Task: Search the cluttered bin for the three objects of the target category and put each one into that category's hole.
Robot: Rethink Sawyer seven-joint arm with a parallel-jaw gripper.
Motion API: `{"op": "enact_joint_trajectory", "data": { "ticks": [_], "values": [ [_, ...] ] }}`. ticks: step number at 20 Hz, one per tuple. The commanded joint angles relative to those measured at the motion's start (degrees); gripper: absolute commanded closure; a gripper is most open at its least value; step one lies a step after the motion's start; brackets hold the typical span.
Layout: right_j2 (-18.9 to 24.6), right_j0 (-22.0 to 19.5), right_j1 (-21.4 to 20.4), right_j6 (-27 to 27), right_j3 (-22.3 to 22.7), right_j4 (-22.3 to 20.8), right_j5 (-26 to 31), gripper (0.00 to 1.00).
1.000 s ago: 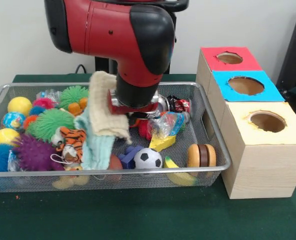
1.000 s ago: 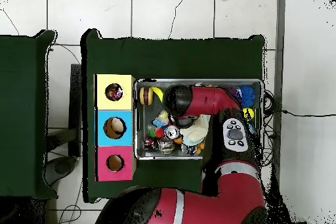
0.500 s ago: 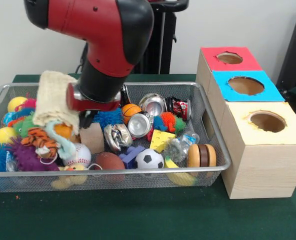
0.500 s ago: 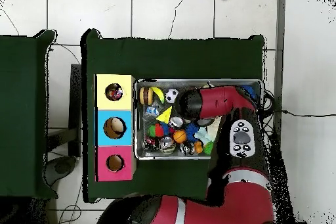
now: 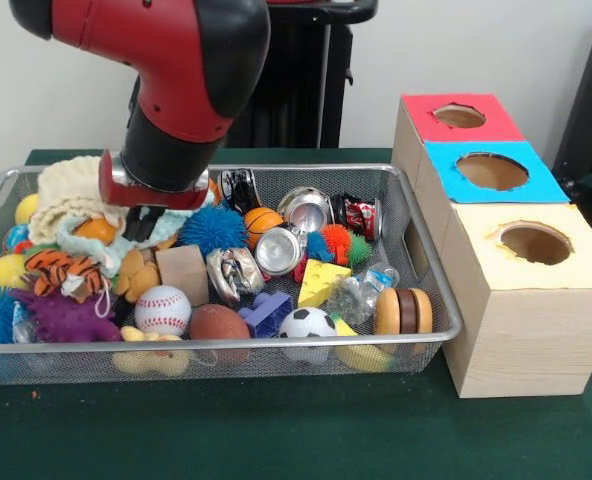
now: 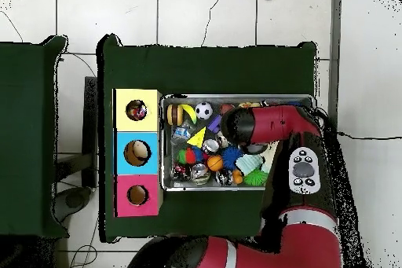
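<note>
Dragging the cream cloth (image 5: pixel 68 188) farther from the boxes (image 5: pixel 496 200), we uncover cans (image 5: pixel 281 250) beneath; our gripper (image 5: pixel 141 222) seems clamped on it.

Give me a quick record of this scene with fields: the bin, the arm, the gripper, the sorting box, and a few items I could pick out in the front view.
bin: wire mesh basket on a green table, crowded with toys
arm: red and black arm over the bin's left half in the front view
gripper: gripper low among the clutter beside a cream cloth; fingers visible
sorting box: three holes, red top, blue top, pale yellow top
items: baseball, soccer ball, crushed can, cheese wedge, tiger toy
</note>
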Motion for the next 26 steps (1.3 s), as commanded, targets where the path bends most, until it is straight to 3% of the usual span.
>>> {"op": "enact_joint_trajectory", "data": {
  "ticks": [1, 4, 12, 18, 26],
  "values": [
    [2.18, -2.93, 1.17, -9.22, -0.57, -2.89, 7.7, 1.0],
    [1.45, -1.92, 0.45, -10.32, -2.07, -4.14, 10.41, 1.0],
    [0.05, -0.5, -2.45, -17.94, -4.54, -8.1, 24.8, 1.0],
    [2.9, -2.47, -4.64, -17.17, -2.58, -7.76, 26.11, 1.0],
    [16.15, -12.25, -11.15, -8.4, 9.77, 10.46, 11.64, 1.0]
  ]
}}
